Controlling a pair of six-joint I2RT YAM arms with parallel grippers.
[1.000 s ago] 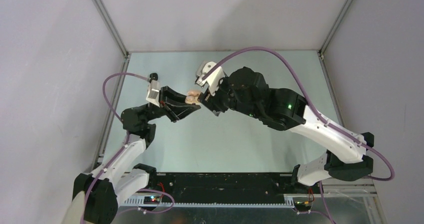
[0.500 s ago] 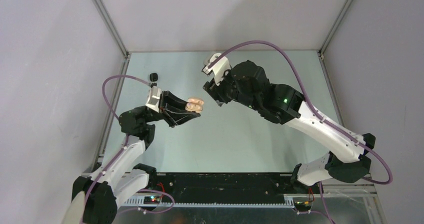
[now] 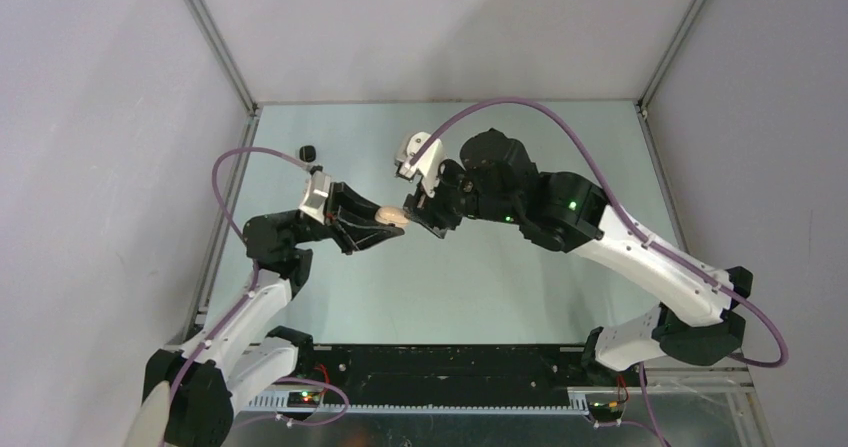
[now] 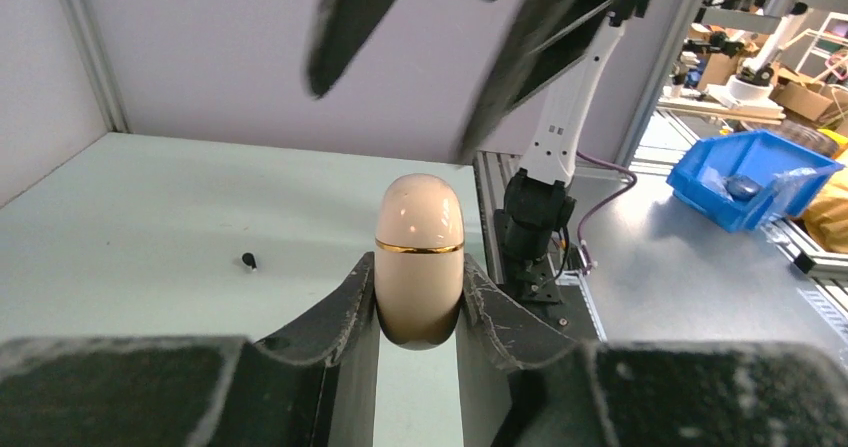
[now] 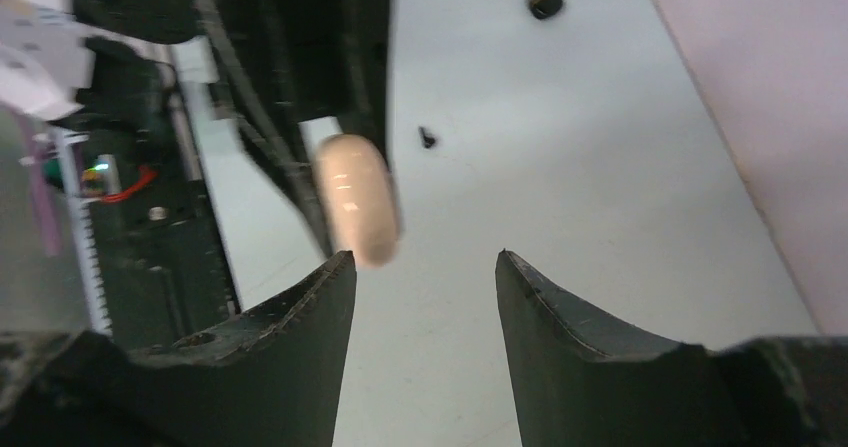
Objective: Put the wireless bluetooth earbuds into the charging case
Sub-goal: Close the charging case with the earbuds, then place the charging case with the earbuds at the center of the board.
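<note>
One case: a cream, egg-shaped case (image 4: 419, 227) with a thin gold band round its middle, lid shut, held up off the table (image 3: 480, 267).
Inside the case: cannot tell, since the lid is closed.
Left claw (image 4: 418, 267): clenched on the lower half of the case, one finger on either side, the rounded top poking out.
Right claw (image 5: 425, 267): jaws apart, grasping nothing, hanging close to the top of the case with neither finger on it.
One earbud (image 4: 248, 260): tiny and black, lying on the table, well apart from the case.
One lump (image 3: 308, 152): small and black, near the far left corner of the table; too small to make out.
One bin (image 4: 760, 172): blue, off beyond the table, with a dark rounded thing lying in it.
</note>
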